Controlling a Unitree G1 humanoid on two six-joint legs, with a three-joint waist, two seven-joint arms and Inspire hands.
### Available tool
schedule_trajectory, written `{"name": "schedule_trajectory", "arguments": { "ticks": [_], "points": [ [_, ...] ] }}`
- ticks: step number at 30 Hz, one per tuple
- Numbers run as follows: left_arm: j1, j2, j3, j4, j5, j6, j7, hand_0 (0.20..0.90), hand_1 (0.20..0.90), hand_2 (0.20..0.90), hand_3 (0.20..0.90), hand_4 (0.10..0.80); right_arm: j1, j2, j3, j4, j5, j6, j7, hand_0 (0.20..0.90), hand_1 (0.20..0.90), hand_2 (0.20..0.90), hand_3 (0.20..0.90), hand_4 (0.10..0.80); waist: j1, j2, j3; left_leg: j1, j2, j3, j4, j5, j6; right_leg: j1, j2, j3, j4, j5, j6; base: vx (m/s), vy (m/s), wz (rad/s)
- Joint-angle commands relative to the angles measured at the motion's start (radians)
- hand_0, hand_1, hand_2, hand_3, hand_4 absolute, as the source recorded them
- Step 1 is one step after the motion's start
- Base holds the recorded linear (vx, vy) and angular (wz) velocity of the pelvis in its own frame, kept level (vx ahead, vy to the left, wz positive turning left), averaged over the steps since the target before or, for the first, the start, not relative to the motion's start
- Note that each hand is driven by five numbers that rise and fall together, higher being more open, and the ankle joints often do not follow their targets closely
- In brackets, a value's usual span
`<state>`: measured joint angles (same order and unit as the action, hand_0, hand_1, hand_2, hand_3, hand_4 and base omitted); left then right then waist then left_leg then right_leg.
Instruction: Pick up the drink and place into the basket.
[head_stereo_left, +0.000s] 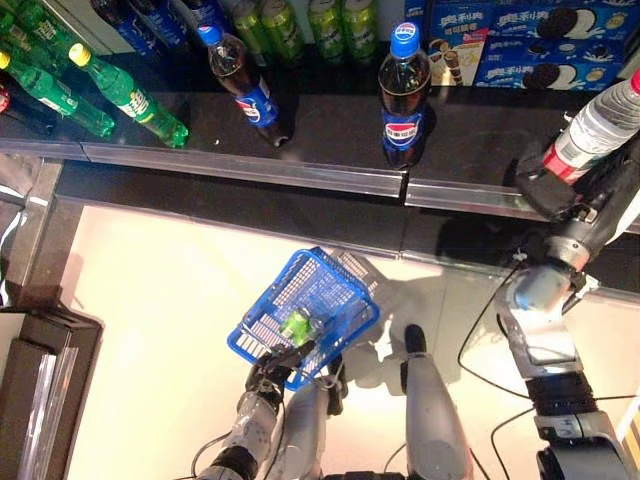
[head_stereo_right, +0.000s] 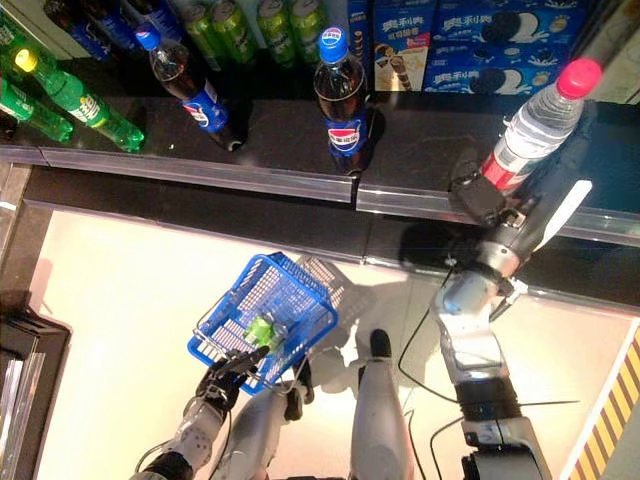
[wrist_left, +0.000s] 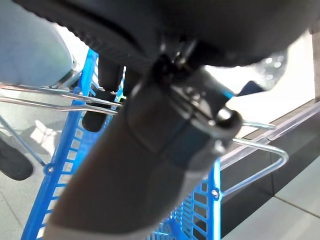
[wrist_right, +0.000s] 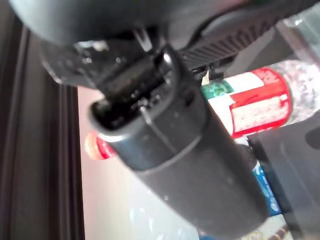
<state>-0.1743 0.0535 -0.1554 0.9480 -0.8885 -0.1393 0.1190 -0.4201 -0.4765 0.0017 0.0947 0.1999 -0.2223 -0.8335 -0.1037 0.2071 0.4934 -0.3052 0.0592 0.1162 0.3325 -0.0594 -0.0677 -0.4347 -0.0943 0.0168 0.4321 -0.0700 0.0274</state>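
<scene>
My right hand is open at a clear water bottle with a red cap and a red label, which stands on the right end of the dark shelf. The bottle's label shows past the thumb in the right wrist view. My left hand is shut on the thin wire handles of the blue basket, which hangs low in front of me, left of centre. A green drink lies inside the basket.
On the shelf stand cola bottles, green bottles, green cans and blue biscuit boxes. A silver rail edges the shelf front. A dark cabinet stands at the lower left. Yellow-black floor tape runs at the right.
</scene>
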Motion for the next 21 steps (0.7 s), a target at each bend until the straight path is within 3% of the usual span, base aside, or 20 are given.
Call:
{"name": "schedule_trajectory", "arguments": {
  "ticks": [1,14,15,16,17,21],
  "points": [
    [0.143,0.081,-0.029,0.015,-0.018,0.006,0.024,0.3,0.3,0.3,0.2,0.1,-0.098,-0.06,-0.043,-0.097,-0.031,-0.048,-0.036,0.9,0.9,0.9,0.9,0.8,0.015,-0.058,-0.002,-0.105,-0.029,-0.068,0.126,0.197,-0.005,0.116,-0.008,0.003,-0.138,0.033,-0.05,0.0,0.0,0.0],
    [0.13,0.085,-0.046,0.016,-0.027,0.004,0.01,0.3,0.3,0.3,0.2,0.1,-0.176,-0.101,-0.057,-0.029,0.06,-0.026,-0.021,0.9,0.9,0.9,0.9,0.8,0.033,-0.046,0.004,-0.113,-0.037,-0.081,0.11,0.202,-0.003,0.093,-0.007,-0.011,-0.12,0.027,-0.058,0.0,-0.001,0.01],
    [0.128,0.086,-0.046,0.018,-0.028,0.003,0.008,0.3,0.3,0.3,0.2,0.1,-0.182,-0.102,-0.057,-0.024,0.07,-0.028,-0.019,0.7,0.7,0.7,0.667,0.567,0.033,-0.046,0.005,-0.114,-0.038,-0.081,0.109,0.202,-0.003,0.09,-0.007,-0.012,-0.117,0.026,-0.059,0.0,0.0,0.0],
    [0.126,0.087,-0.046,0.02,-0.03,0.004,0.006,0.3,0.3,0.3,0.2,0.1,-0.191,-0.103,-0.06,-0.016,0.076,-0.03,-0.021,0.399,0.399,0.399,0.315,0.215,0.035,-0.045,0.007,-0.117,-0.038,-0.081,0.111,0.202,-0.003,0.085,-0.007,-0.014,-0.11,0.024,-0.06,0.0,0.0,0.0],
    [0.124,0.087,-0.047,0.02,-0.031,0.003,0.007,0.3,0.3,0.3,0.2,0.1,-0.198,-0.104,-0.06,-0.013,0.077,-0.03,-0.024,0.3,0.3,0.3,0.2,0.1,0.036,-0.045,0.008,-0.118,-0.039,-0.081,0.113,0.203,-0.002,0.083,-0.007,-0.015,-0.107,0.022,-0.061,-0.021,-0.012,0.04],
    [0.125,0.087,-0.052,0.014,-0.031,0.004,0.004,0.3,0.3,0.3,0.2,0.1,-0.219,-0.109,-0.061,-0.017,0.065,-0.021,-0.03,0.3,0.3,0.3,0.2,0.1,0.038,-0.039,0.013,-0.123,-0.043,-0.082,0.122,0.202,-0.001,0.075,-0.006,-0.019,-0.09,0.014,-0.066,-0.002,0.001,0.04]
  ]
}}
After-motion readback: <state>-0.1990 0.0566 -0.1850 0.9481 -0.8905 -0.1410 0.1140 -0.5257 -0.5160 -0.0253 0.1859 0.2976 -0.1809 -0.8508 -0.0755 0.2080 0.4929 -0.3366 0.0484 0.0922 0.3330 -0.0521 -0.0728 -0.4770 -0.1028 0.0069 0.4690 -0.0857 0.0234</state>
